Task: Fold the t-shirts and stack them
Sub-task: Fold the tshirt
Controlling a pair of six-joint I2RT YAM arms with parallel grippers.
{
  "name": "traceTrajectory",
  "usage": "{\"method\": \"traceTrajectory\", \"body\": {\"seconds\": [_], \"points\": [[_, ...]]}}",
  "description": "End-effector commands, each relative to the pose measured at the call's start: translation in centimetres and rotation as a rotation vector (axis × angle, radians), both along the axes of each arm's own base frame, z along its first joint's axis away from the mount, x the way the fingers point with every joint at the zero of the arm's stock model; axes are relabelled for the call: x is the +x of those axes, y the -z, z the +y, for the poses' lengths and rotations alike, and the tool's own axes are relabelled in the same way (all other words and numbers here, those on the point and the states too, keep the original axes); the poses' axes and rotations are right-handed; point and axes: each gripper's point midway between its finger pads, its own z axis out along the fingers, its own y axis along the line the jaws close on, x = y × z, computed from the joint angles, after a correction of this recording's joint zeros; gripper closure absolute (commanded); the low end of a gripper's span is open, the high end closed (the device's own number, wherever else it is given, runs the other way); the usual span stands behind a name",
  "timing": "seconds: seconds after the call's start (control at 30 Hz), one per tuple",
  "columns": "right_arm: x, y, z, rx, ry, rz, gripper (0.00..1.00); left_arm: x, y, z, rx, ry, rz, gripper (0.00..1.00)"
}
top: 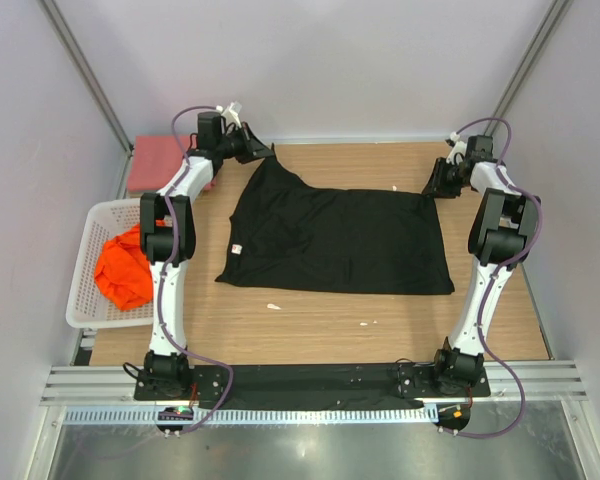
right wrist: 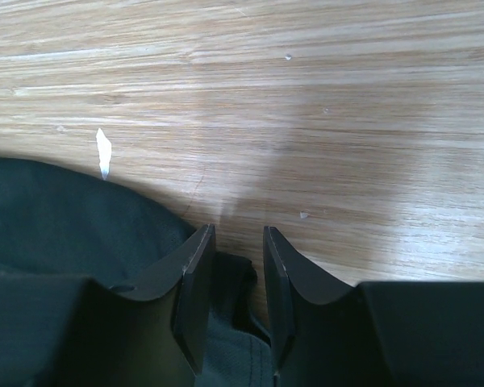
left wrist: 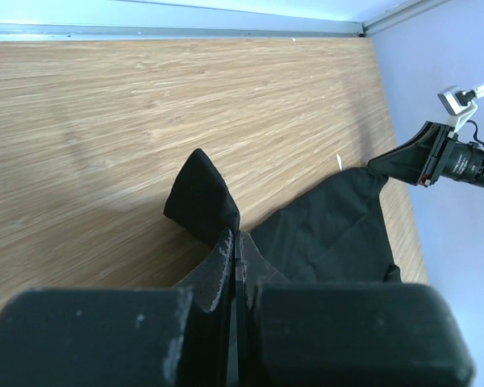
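A black t-shirt (top: 340,240) lies spread on the wooden table. My left gripper (top: 263,153) at the far left is shut on the shirt's far left corner, lifted off the table; in the left wrist view a flap of the black cloth (left wrist: 202,197) sticks out past the closed left gripper (left wrist: 235,234). My right gripper (top: 432,183) is at the shirt's far right corner; in the right wrist view this gripper (right wrist: 238,230) is open with the black cloth's edge (right wrist: 234,278) lying between the jaws. An orange t-shirt (top: 125,270) lies crumpled in a basket. A pinkish-red t-shirt (top: 160,160) lies folded at the far left.
A white mesh basket (top: 80,290) stands at the table's left edge. Small white scraps lie on the wood (top: 273,306), one beside the shirt's far edge (right wrist: 103,151). Grey walls close in the back and sides. The right arm's gripper shows in the left wrist view (left wrist: 407,157).
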Motion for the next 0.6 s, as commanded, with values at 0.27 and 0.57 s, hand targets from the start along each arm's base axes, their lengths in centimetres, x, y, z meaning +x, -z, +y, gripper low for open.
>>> {"method": "traceTrajectory", "body": {"seconds": [0.27, 0.57], "points": [[0.9, -2.7, 0.8, 0.017, -0.079, -0.067, 0.61, 0.6, -2.1, -0.3, -0.021, 0.025, -0.056, 1.0], [0.1, -2.1, 0.2, -0.026, -0.099, -0.03, 0.62, 0.8, -2.3, -0.2, -0.018, 0.021, -0.058, 1.0]]}}
